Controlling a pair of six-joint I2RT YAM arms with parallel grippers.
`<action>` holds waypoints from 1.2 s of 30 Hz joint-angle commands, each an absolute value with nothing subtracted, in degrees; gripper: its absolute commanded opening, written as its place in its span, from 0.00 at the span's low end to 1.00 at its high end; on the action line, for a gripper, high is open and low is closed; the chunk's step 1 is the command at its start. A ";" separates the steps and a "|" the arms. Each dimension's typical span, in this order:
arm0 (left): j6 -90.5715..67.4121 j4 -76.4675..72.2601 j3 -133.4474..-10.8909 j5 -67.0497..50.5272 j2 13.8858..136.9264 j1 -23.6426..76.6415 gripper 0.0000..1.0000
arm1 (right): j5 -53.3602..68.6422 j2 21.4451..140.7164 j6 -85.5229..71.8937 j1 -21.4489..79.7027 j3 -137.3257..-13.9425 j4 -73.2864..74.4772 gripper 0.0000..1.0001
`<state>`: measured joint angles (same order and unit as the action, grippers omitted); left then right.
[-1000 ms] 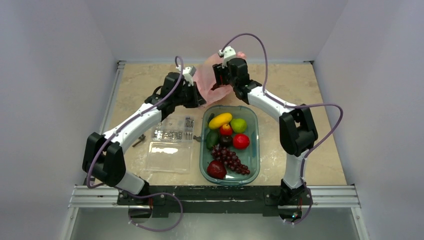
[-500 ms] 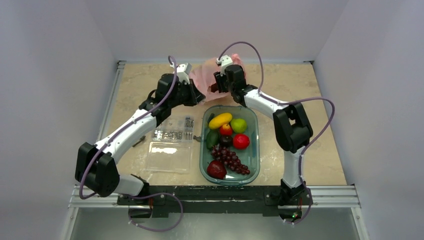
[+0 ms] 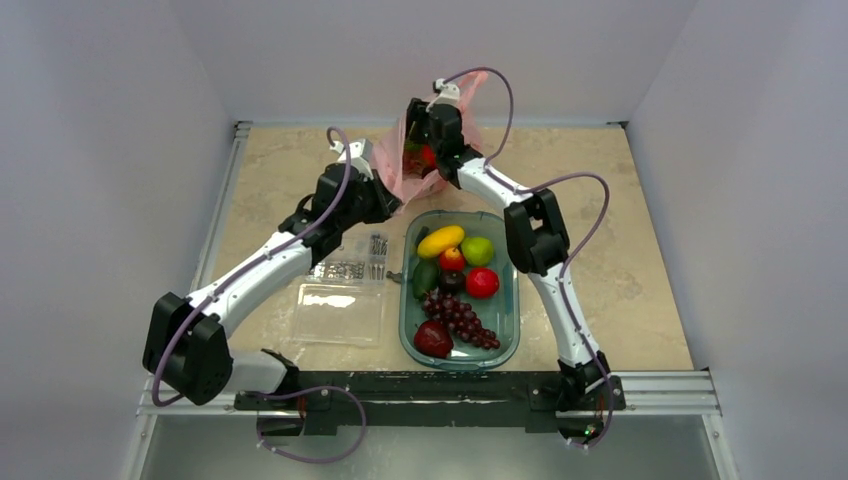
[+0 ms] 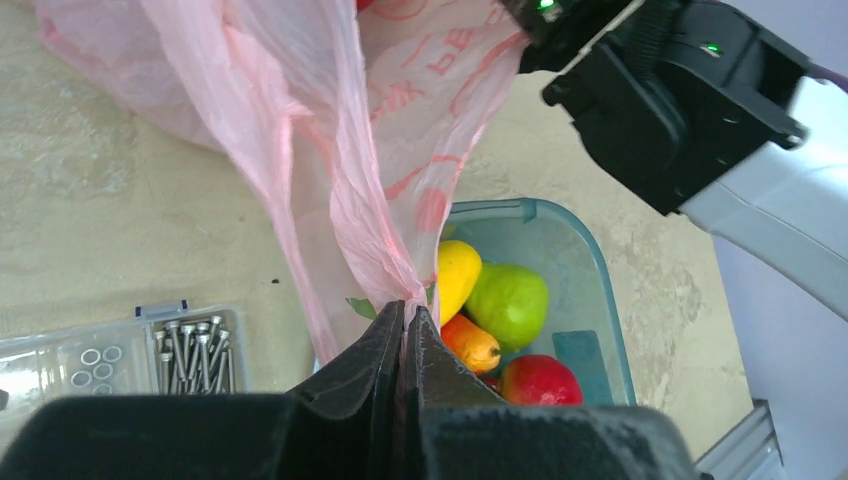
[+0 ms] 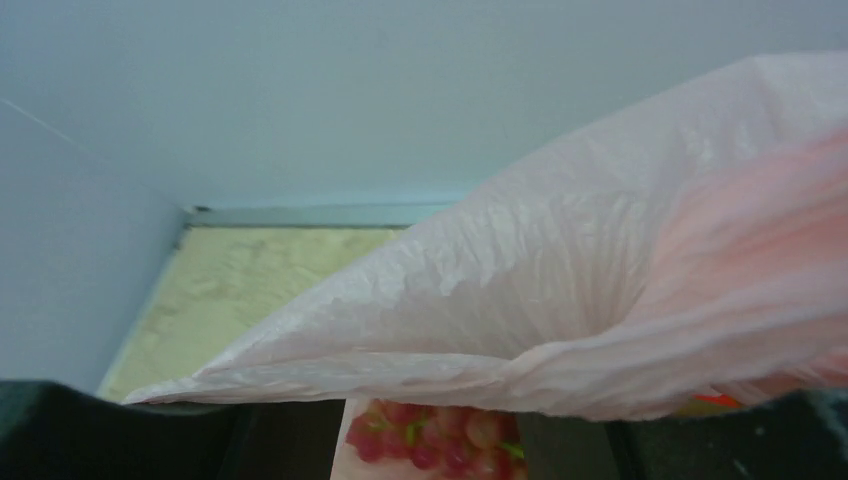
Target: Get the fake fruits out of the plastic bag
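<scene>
The thin pink plastic bag hangs above the far middle of the table, stretched between my two grippers. My left gripper is shut on a gathered lower fold of the bag, pinched at the fingertips. My right gripper is part open at the bag's upper part, and pink film drapes across its jaws. A red fruit shows through the bag. A grape bunch, tinted pink, shows through the film between the right fingers. Other fruits in the bag are hidden.
A green tray below the bag holds several fruits, among them a yellow oval fruit, a green apple and a dark purple grape bunch. A clear box of screws and its lid lie left of the tray.
My right gripper has moved left and toward the back wall. My left gripper has shifted slightly left, still holding the bag's lower fold.
</scene>
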<state>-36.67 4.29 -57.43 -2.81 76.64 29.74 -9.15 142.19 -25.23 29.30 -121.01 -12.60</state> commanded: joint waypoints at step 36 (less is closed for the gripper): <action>-12.59 9.00 -70.07 -3.98 78.63 30.33 1.00 | -1.54 101.42 -20.49 32.52 -71.16 -14.26 0.46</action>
<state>-16.69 11.70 -65.36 -5.41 75.94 30.15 -2.02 106.80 -18.90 32.71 -71.26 -10.02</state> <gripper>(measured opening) 0.998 0.452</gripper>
